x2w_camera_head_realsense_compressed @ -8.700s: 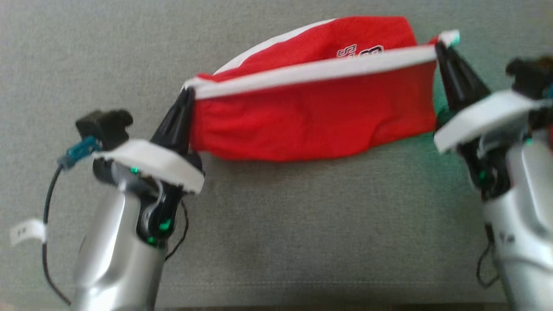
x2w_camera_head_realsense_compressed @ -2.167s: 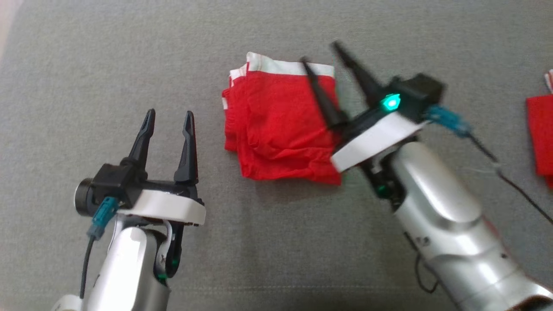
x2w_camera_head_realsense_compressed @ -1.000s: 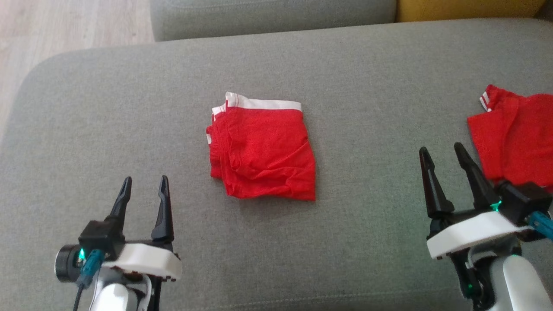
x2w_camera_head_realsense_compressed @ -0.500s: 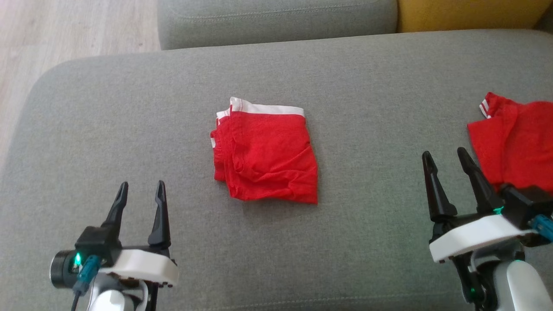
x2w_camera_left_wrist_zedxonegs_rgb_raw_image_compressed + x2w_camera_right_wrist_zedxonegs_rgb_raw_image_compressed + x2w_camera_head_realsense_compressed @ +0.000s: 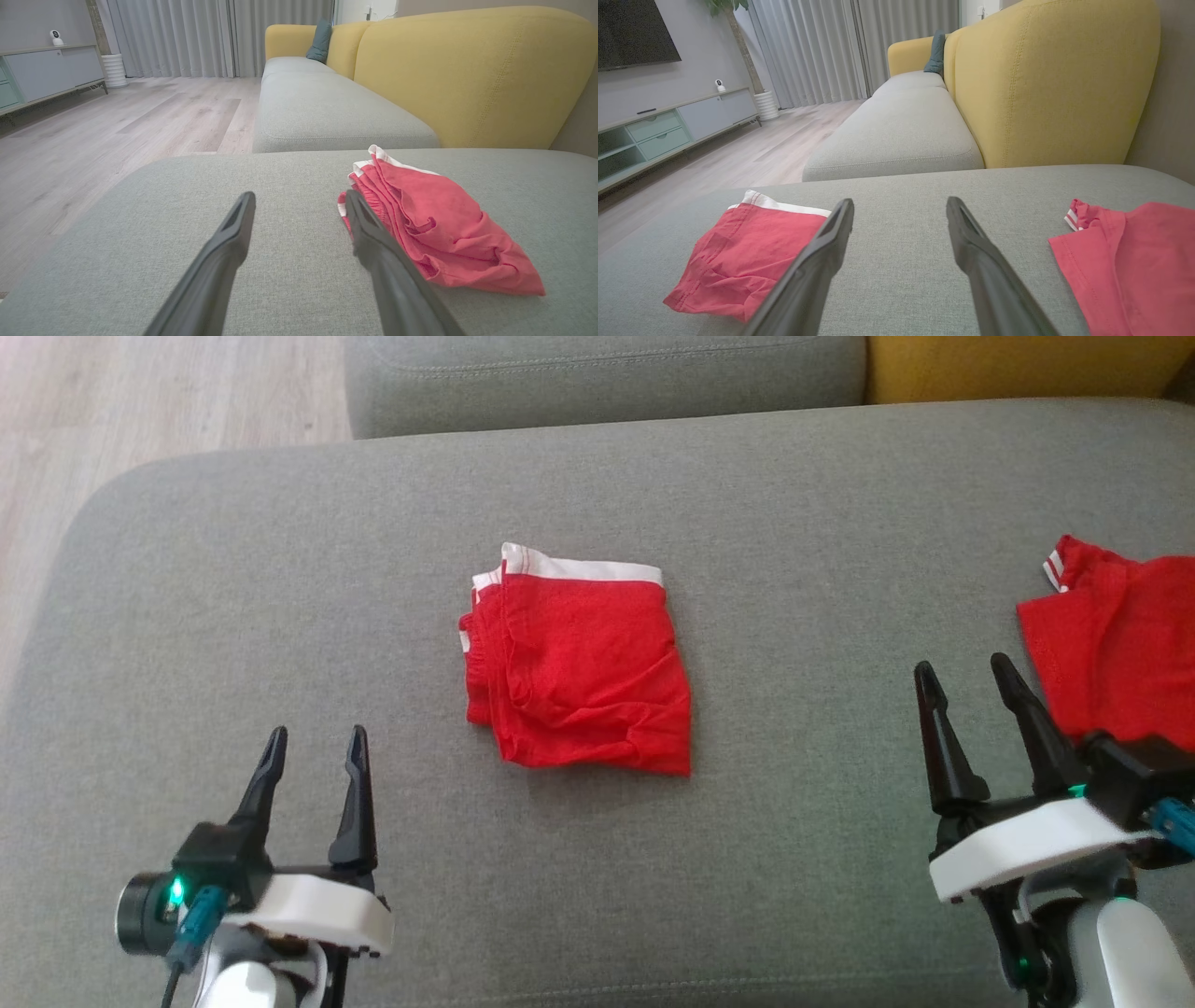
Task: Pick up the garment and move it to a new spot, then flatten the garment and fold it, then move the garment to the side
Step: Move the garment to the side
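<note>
Garment (image 5: pixel 577 672) folded, left claw (image 5: pixel 317 735), right claw (image 5: pixel 963 665) retracted

**No Legible Writing**

Nothing can be read. The folded red garment (image 5: pixel 579 672) in the middle of the sofa seat (image 5: pixel 280 569) shows plain cloth and a white band, with no lettering on the faces that show. The second red garment (image 5: pixel 1111 644) at the seat's right edge shows only thin white stripes at one hem. Any marks elsewhere are too small or too blurred to make out.
</note>
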You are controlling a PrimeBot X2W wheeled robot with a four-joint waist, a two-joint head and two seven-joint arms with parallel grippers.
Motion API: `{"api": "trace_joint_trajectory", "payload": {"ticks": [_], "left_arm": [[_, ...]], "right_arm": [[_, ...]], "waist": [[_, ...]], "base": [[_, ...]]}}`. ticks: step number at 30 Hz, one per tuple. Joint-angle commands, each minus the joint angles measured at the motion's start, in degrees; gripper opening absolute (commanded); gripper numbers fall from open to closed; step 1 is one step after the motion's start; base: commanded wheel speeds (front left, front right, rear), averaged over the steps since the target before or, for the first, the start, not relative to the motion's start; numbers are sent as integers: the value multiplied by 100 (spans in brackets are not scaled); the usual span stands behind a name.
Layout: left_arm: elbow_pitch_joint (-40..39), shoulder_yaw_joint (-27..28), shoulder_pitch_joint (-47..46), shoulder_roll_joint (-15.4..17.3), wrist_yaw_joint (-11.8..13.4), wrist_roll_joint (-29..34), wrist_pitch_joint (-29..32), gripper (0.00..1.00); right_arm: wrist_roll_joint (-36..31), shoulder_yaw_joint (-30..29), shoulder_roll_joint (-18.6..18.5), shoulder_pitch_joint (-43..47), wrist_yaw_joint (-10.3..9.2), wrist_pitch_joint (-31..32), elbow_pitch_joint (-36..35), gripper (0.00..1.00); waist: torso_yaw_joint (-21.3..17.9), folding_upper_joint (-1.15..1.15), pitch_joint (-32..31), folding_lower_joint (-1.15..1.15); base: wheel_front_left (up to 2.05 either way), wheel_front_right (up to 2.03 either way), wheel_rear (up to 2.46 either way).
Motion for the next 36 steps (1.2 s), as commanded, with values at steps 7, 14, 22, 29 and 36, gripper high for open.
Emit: {"api": "trace_joint_trajectory", "payload": {"ticks": [7,14,22,29,36], "left_arm": [[-177,167,-337,106,32,-76,-44,100],[-269,53,-663,44,7,-41,-101,100],[-334,-152,-1268,-94,-79,25,-162,100],[-319,-267,-1554,-215,-133,36,-178,100],[-390,-289,-1617,-278,-152,86,-180,100]], "right_arm": [[-53,54,-9,-136,-5,28,-191,100],[-37,-2,-120,-353,-5,158,119,100],[110,356,-230,-1087,-5,242,878,100],[313,840,-188,-1653,-5,437,1891,100],[291,846,-122,-1859,-5,794,2532,100]], "waist": [[113,0,73,0],[492,0,379,0],[1085,0,869,0],[1378,0,1095,0],[1454,0,1185,0]], "base": [[0,0,0],[0,0,0],[0,0,0],[0,0,0],[0,0,0]]}}
